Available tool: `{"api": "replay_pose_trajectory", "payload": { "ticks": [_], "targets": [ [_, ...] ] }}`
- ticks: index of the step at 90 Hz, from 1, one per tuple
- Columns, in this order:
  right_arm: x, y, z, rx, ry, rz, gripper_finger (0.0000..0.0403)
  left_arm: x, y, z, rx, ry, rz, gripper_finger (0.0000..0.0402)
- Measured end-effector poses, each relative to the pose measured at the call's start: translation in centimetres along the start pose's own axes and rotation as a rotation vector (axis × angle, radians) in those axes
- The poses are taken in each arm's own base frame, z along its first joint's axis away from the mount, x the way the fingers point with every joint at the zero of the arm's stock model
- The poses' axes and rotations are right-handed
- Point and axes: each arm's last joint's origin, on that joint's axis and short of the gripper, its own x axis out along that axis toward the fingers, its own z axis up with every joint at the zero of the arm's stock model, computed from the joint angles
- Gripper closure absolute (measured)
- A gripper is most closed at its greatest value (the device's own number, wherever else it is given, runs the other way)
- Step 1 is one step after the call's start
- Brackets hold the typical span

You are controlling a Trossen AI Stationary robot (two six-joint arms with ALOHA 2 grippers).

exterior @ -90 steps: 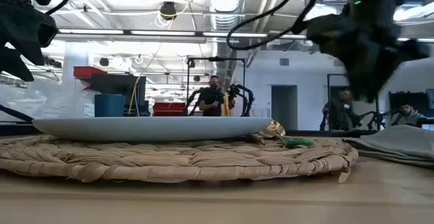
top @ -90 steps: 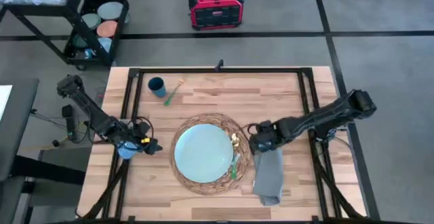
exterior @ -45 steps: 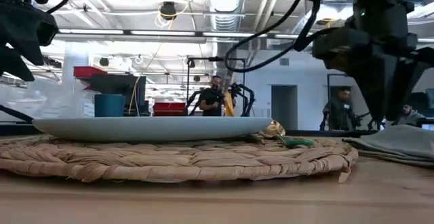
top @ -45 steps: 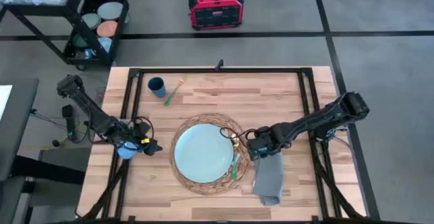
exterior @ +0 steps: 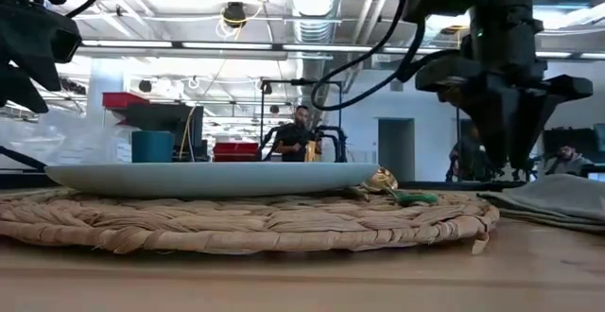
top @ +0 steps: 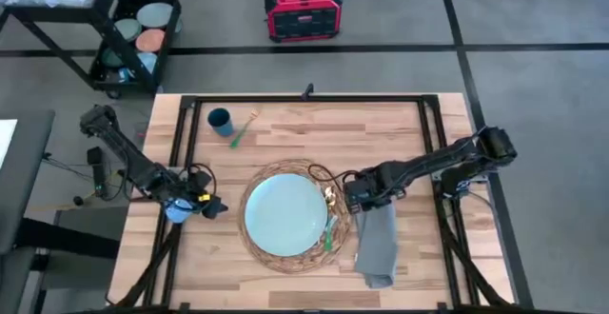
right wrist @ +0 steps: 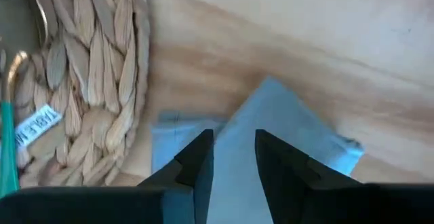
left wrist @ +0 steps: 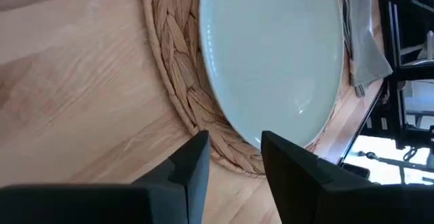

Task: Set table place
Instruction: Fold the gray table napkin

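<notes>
A pale blue plate lies on the round woven mat in the middle of the table. Green-handled cutlery lies on the mat's right part, beside the plate. The grey napkin lies right of the mat. My right gripper points down over the napkin's far end, open by a narrow gap. My left gripper hovers open just left of the mat. A dark blue cup and another green-handled piece stand at the far left. My right gripper comes from above at the napkin's far corner, both fingers over the cloth. Whether the fingertips touch the cloth, I cannot tell. The napkin lies flat on the table.
The table's black frame runs along both sides. A black cart with bowls and a red box stand on the floor beyond the far edge. People show in the room behind. Bare wood lies far of the mat.
My right gripper has come down toward the napkin's far end and shifted a little toward the table's far edge and the mat. The napkin, the plate and the cutlery have stayed where they were.
</notes>
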Motion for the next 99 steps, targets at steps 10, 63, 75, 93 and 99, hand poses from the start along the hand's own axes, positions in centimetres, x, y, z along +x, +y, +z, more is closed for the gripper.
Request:
{"api": "replay_pose_trajectory", "payload": {
  "ticks": [10, 63, 75, 93, 99],
  "targets": [
    [0.2, -0.1, 0.0, 0.006, 0.000, -0.002, 0.0305, 0.0, 0.0, 0.0, 0.011, 0.000, 0.000, 0.0283],
    [2.2, -1.0, 0.1, 0.069, 0.053, 0.024, 0.0305, 0.0, 0.0, 0.0, 0.034, -0.001, 0.001, 0.0283],
    [2.2, -1.1, 0.0, 0.095, 0.054, 0.010, 0.0305, 0.0, 0.0, 0.0, 0.050, 0.000, 0.002, 0.0283],
    [2.2, -1.0, 0.0, 0.098, 0.053, 0.014, 0.0305, 0.0, 0.0, 0.0, 0.051, -0.001, 0.002, 0.0283],
    [2.2, -1.0, 0.1, 0.101, 0.052, 0.015, 0.0305, 0.0, 0.0, 0.0, 0.057, 0.000, 0.002, 0.0283]
  ]
}}
